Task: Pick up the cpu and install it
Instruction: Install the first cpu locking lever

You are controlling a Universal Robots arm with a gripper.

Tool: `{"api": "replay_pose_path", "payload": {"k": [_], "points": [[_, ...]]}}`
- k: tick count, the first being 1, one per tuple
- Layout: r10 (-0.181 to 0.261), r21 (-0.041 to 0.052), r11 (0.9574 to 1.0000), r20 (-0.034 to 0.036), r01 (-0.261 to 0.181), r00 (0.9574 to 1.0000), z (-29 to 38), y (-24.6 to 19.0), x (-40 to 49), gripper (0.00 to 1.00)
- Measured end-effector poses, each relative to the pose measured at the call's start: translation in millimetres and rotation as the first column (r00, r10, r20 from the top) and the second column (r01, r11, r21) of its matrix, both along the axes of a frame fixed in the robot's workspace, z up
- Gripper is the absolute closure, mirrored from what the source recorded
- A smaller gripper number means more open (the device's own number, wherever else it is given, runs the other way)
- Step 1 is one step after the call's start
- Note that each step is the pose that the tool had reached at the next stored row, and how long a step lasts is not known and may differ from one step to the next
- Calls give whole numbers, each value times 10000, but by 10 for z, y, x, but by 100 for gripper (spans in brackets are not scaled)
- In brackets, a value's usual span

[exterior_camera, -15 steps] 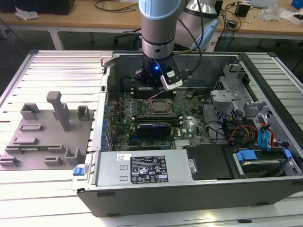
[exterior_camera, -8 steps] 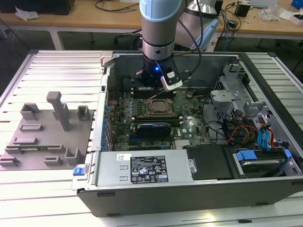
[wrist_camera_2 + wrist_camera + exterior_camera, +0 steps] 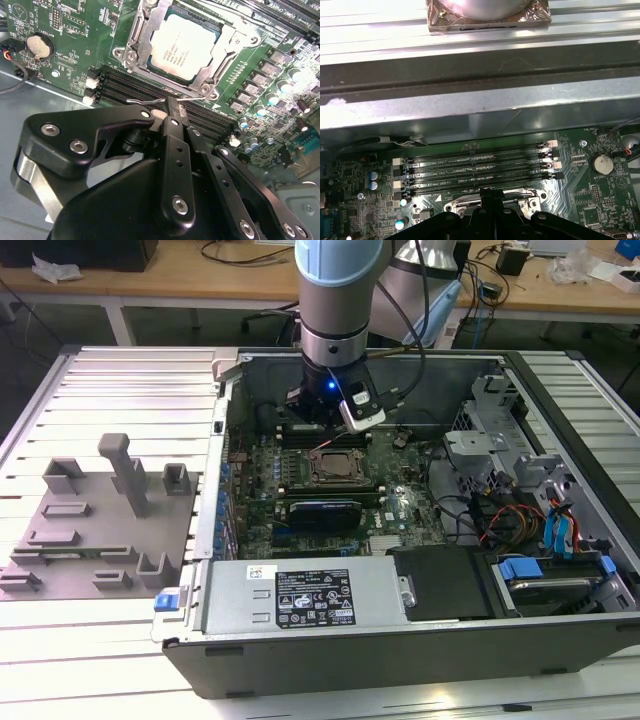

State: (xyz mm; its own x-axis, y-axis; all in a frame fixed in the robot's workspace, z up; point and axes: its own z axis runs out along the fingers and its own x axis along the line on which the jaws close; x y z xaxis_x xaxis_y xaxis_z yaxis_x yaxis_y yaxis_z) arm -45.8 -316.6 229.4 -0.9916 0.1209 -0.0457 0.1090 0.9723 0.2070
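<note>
Hanging inside the open computer case, the gripper has its fingers pressed together, holding nothing. In the second wrist view the cpu lies flat in its socket frame, at 12 o'clock from the fingertips and apart from them. A thin metal latch lever crosses between fingertips and socket. Black memory slots run alongside the socket. A coin battery sits at 10 o'clock on the green motherboard. Outside the case, at 9 o'clock in the exterior view, grey fixture blocks stand on the ribbed table.
</note>
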Motion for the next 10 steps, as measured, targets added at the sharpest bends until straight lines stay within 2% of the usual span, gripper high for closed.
{"api": "replay_pose_path", "payload": {"k": [10], "points": [[4, 1, 10000, 0, -4, 10000, -29, 1, 0, 89]]}}
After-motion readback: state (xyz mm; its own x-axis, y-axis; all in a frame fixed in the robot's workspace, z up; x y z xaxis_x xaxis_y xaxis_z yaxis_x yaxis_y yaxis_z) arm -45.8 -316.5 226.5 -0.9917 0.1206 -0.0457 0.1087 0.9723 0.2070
